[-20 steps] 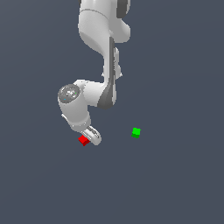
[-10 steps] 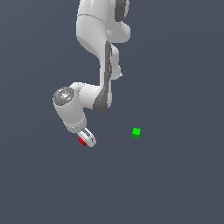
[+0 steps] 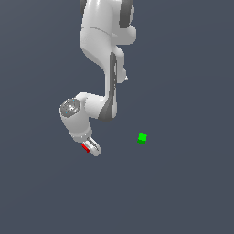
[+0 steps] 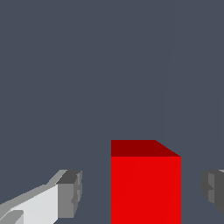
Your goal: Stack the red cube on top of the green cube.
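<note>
The red cube [image 3: 85,147] lies on the dark grey floor, mostly hidden by my white gripper [image 3: 92,148], which has come down over it. In the wrist view the red cube [image 4: 145,183] stands between the two fingers [image 4: 70,194] of my gripper [image 4: 141,191], with a gap on each side, nearer the far-side finger. The gripper is open and touches nothing. The green cube [image 3: 142,138] lies on the floor toward the exterior view's right, apart from the gripper and the red cube.
The floor [image 3: 183,192] is a plain dark grey surface. The white arm [image 3: 103,55] rises above the gripper toward the top of the exterior view.
The gripper has moved down and toward the exterior view's left over the red cube, which now shows only as a sliver beside the fingers. The green cube has not moved.
</note>
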`<action>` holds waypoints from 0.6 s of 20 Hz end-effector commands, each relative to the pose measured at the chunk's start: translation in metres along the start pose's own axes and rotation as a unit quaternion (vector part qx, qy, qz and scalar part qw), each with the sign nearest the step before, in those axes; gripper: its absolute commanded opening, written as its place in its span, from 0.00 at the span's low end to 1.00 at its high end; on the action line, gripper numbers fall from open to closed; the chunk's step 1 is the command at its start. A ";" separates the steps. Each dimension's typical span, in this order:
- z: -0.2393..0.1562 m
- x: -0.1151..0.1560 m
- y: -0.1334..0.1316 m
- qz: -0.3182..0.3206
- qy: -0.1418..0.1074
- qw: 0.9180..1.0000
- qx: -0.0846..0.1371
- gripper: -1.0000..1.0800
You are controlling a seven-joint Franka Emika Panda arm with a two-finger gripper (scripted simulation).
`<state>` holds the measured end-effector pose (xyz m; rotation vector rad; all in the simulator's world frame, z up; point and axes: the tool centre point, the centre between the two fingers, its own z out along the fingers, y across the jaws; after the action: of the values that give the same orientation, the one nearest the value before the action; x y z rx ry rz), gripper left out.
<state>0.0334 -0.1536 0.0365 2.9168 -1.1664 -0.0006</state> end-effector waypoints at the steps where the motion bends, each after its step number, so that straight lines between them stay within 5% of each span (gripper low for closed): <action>1: 0.011 0.000 0.000 0.001 0.000 1.000 0.000 0.96; 6: 0.017 0.001 -0.001 0.001 0.000 1.000 0.000 0.96; 7: 0.017 0.001 -0.001 0.001 0.000 1.000 0.000 0.00; 12: 0.017 0.001 -0.001 0.001 0.000 1.000 0.000 0.00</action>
<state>0.0342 -0.1537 0.0198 2.9166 -1.1678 -0.0011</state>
